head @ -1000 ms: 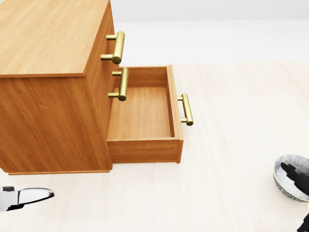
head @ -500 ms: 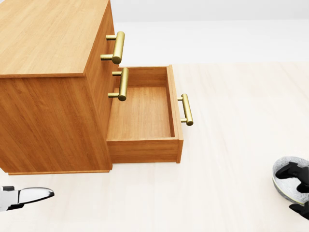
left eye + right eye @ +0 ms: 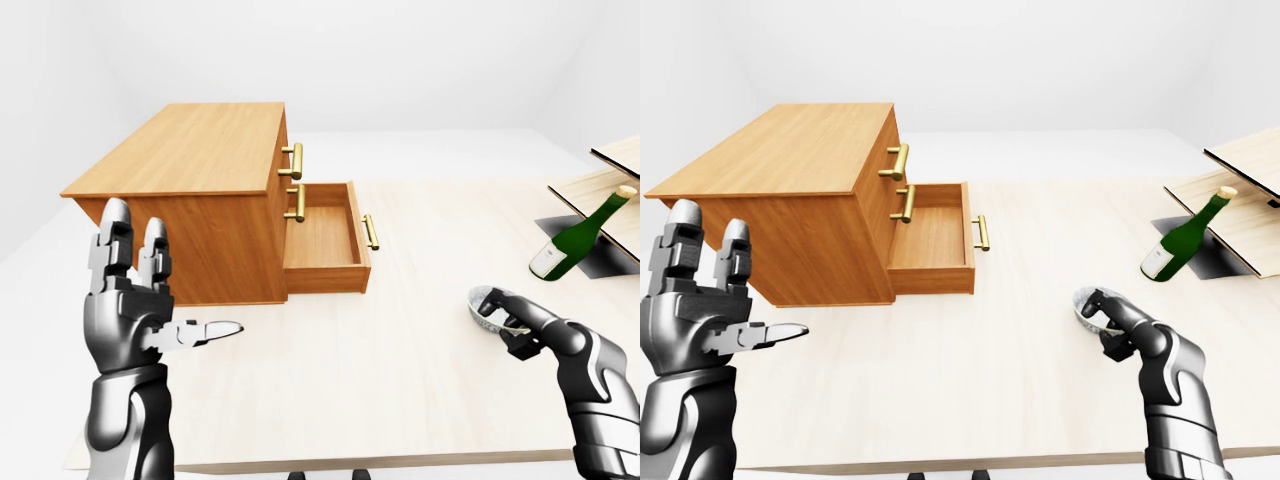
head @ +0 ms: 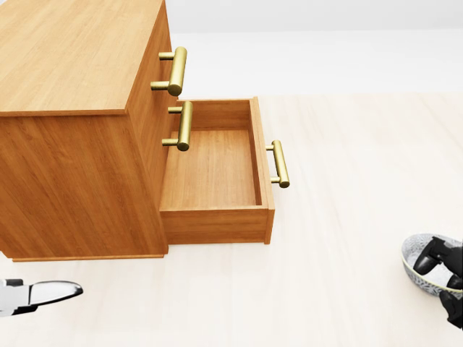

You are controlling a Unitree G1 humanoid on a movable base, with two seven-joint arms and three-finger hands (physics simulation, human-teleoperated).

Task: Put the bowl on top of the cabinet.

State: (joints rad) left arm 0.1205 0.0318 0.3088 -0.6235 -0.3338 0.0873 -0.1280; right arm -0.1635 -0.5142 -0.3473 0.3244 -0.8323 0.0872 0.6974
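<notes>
A small patterned bowl (image 3: pixel 490 306) rests low on the pale table near the right edge; the head view shows it at the bottom right corner (image 4: pixel 418 273). My right hand (image 3: pixel 512 328) is shut on its near rim, fingers over the lip and thumb beneath. The wooden cabinet (image 3: pixel 195 148) stands at the left with a flat bare top, far from the bowl. My left hand (image 3: pixel 150 300) is raised in front of the cabinet's side, open, fingers up and thumb pointing right, holding nothing.
The cabinet's lowest drawer (image 3: pixel 322 238) is pulled out and has nothing in it; brass handles (image 3: pixel 295 160) stick out above it. A green bottle (image 3: pixel 578 234) leans by wooden boards (image 3: pixel 612 182) at the right edge. The table's near edge (image 3: pixel 380 464) runs along the bottom.
In the head view the bowl has tipped and slid a little left and down under my right hand, whose fingers have closed over its rim. Left hand and cabinet unchanged.
</notes>
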